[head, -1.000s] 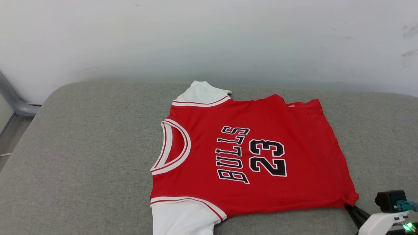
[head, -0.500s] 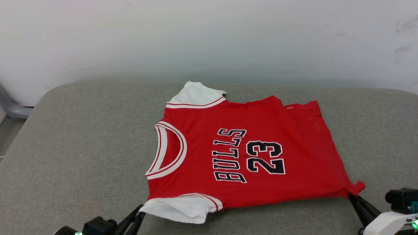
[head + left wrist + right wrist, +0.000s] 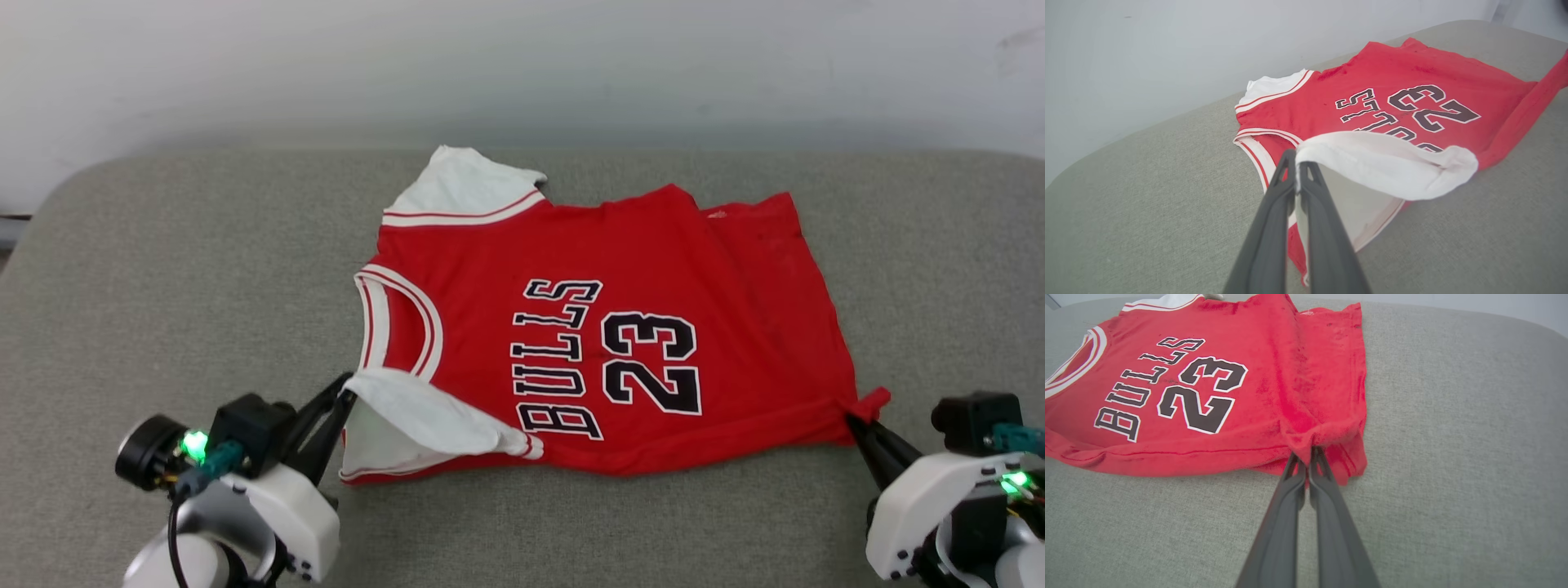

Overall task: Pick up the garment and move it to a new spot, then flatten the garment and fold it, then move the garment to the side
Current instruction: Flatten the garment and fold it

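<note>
Folding appears to be the step in hand. The garment [image 3: 604, 343] lies front up on the grey cushion [image 3: 163, 269], roughly at its middle, with the collar toward the robot's left and the hem toward its right.

The left gripper [image 3: 347, 398] is clenched on the edge of the near white sleeve [image 3: 424, 416]. That sleeve is raised off the cushion and curls over toward the black lettering [image 3: 559, 367]. The right gripper [image 3: 849, 420] is clenched on the near hem corner [image 3: 869, 403], which is drawn into a small red peak. The near edge between the two grips sags slack.

The far sleeve [image 3: 457, 184] lies flat toward the wall [image 3: 522, 65].

Next move, as judged: open both grippers and let go of the sleeve and the hem corner close to where they are now.
</note>
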You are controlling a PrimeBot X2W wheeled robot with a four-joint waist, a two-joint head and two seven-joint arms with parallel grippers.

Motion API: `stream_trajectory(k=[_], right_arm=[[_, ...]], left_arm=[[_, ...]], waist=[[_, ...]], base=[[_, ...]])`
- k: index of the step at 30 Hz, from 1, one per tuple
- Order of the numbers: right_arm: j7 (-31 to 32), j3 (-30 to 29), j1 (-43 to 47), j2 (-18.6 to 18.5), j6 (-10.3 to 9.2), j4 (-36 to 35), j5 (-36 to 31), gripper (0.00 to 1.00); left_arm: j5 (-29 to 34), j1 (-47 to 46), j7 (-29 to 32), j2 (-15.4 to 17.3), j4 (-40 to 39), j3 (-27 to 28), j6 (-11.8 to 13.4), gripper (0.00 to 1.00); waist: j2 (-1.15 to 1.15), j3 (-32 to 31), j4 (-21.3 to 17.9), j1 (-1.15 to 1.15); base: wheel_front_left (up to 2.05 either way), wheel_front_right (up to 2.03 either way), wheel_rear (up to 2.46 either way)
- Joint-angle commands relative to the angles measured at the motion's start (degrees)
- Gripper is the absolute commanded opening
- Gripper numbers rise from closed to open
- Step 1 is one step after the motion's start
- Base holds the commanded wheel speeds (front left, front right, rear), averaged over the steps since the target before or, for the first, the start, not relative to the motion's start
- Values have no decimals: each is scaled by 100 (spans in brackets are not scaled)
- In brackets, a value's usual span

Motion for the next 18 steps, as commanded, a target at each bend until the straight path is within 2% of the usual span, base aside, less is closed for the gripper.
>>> stream_trajectory(k=[1,18], right_arm=[[39,-3,-163,72,-7,51,-33,0],[-133,-87,-1421,401,-7,1191,-465,0]], left_arm=[[44,-206,7,-13,106,-10,-42,0],[33,-1679,186,-244,1568,-168,-227,0]], waist=[[0,192,-60,-1],[0,797,-169,-1]], base=[[0,0,0],[0,0,0]])
